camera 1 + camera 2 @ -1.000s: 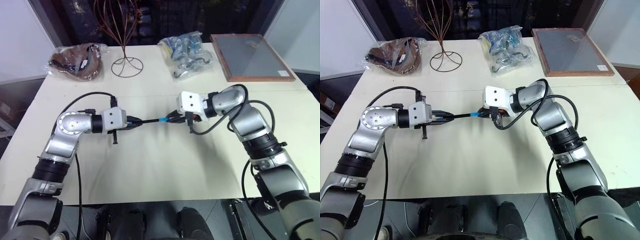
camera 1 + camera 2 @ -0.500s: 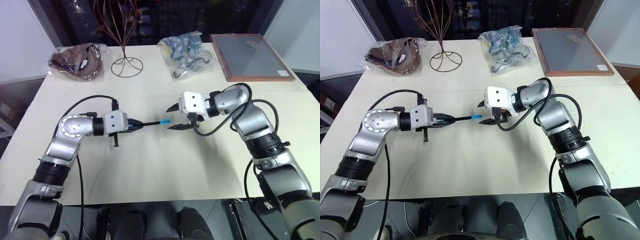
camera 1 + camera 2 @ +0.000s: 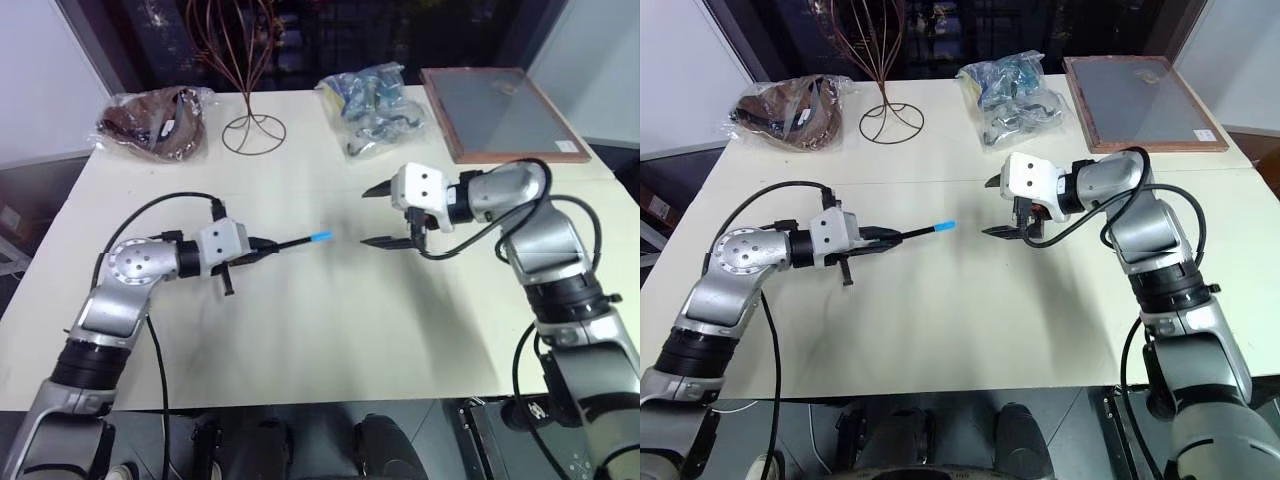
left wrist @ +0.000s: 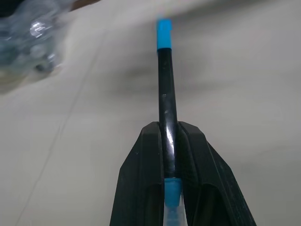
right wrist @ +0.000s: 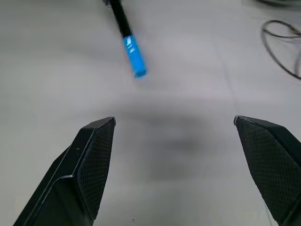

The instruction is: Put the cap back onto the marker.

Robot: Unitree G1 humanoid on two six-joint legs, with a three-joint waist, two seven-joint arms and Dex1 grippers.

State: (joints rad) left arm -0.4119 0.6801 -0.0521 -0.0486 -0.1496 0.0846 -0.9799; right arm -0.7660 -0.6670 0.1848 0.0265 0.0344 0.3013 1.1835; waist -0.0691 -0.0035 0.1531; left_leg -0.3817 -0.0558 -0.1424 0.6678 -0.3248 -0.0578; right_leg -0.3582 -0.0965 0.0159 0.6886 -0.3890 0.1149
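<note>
My left gripper (image 3: 262,249) is shut on the thin black marker (image 3: 290,243), which sticks out level over the table toward the right. The small bright light-blue cap (image 3: 320,238) sits on the marker's free tip. In the left wrist view the marker (image 4: 166,108) runs out from between the closed fingers (image 4: 145,188), with the cap (image 4: 163,34) on its far end. My right gripper (image 3: 378,214) stands open, a short way to the right of the cap, with nothing between its fingers. From the right wrist the cap (image 5: 134,56) and marker tip show beyond the spread fingertips (image 5: 94,155).
At the table's back stand a brown bag (image 3: 155,122), a wire stand (image 3: 252,130), a plastic bag of small items (image 3: 375,105) and a wooden-framed board (image 3: 500,112). Bare table top (image 3: 320,330) lies in front of both grippers.
My right gripper opened, let go of the cap and drew back to the right and slightly up. The cap stays on the marker's tip in my left gripper.
</note>
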